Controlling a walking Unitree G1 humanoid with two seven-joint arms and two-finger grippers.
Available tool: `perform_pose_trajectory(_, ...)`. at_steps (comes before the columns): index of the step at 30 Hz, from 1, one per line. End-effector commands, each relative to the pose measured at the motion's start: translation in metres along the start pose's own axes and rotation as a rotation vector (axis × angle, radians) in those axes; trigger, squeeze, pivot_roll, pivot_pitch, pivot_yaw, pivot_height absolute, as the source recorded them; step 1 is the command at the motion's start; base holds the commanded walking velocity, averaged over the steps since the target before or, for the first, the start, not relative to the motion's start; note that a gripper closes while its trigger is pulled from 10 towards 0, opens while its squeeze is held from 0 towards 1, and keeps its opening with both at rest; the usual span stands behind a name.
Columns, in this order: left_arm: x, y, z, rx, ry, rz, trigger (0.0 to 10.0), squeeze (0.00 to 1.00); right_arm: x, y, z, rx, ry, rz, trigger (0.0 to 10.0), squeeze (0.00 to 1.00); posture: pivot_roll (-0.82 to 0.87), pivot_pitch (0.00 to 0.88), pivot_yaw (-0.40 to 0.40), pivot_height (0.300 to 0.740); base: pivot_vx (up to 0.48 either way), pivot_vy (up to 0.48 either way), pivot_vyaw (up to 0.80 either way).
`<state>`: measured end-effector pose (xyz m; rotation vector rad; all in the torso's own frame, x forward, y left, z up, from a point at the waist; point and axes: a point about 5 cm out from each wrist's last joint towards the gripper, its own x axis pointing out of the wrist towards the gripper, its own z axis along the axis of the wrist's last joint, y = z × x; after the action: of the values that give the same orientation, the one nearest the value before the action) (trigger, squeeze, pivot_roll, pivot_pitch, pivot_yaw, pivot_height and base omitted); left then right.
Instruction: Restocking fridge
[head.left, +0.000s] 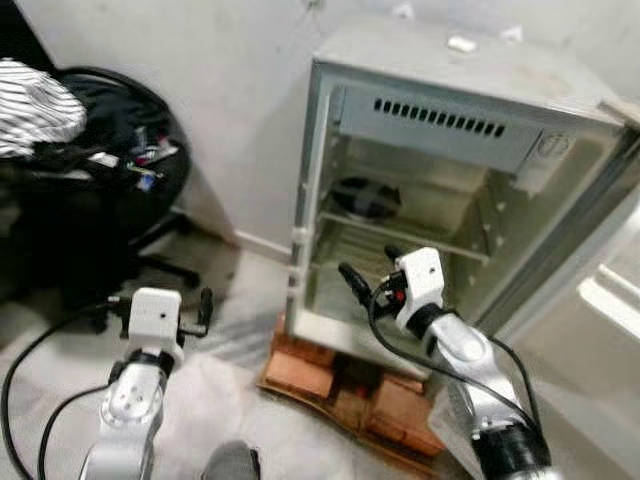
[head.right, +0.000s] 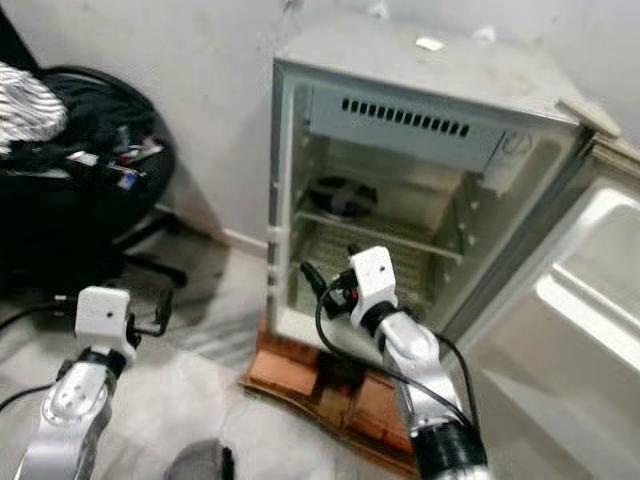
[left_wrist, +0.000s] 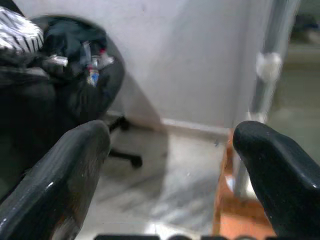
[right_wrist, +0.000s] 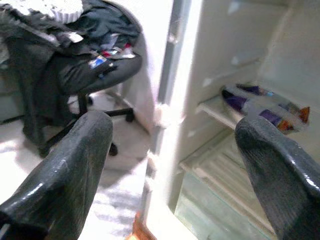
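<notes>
Nearest to me, my left claw (head.left: 165, 304) hangs low over the pale floor (head.left: 60, 360), its two black fingers (left_wrist: 65, 175) spread wide and holding nothing. It sits well to the left of the fridge, with the office chair beyond it.

My right claw (head.left: 367, 268) is raised in front of the fridge (head.left: 450, 200), just before the lower part of the open cabinet. Its fingers (right_wrist: 70, 165) also stand wide apart, empty, one on the outer side of the cabinet's left edge and the other toward the interior.

The fridge stands on a stack of reddish bricks (head.left: 340, 385) set on the floor. Its door (head.left: 600, 300) is swung fully open to my right. Inside, above a wire shelf (head.left: 400, 235), lies a dark, flat, rounded thing (head.left: 365, 197); in the right wrist view it looks like a purple and dark wrapped packet (right_wrist: 260, 105), though the blur keeps me from being sure what it is. A vented freezer panel (head.left: 440, 120) runs across the top of the cabinet.

Farther off to the left, against the white wall (head.left: 200, 80), the black office chair (head.left: 110, 190) is piled with dark clothes, small packets and a striped cloth (head.left: 35, 105).
</notes>
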<state>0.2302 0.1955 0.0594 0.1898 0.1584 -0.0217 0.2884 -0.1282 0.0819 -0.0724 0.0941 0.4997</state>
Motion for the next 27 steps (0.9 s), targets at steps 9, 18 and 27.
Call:
perform_pose_trajectory(9, 0.002, -0.013, -0.003, 0.014, 0.011, -0.07, 10.0, 0.0, -0.022, -0.002, -0.022, 0.072, 0.083, 0.059, 10.0, 0.0, 0.07, 0.0, -0.038, 0.74, -0.279, 0.0, 0.0)
perform_pose_trajectory(18, 0.006, -0.006, 0.0, 0.019, -0.006, -0.044, 10.0, 0.0, -0.016, 0.001, -0.021, 0.087, 0.032, -0.2, 10.0, 0.0, 0.09, 0.0, -0.047, 0.74, -0.266, 0.0, 0.0)
perform_pose_trajectory(27, 0.009, -0.007, 0.002, 0.0, -0.023, -0.07, 10.0, 0.0, -0.018, -0.006, -0.009, 0.187, -0.036, -0.277, 10.0, 0.0, 0.06, 0.0, -0.03, 0.74, -0.084, 0.0, 0.0)
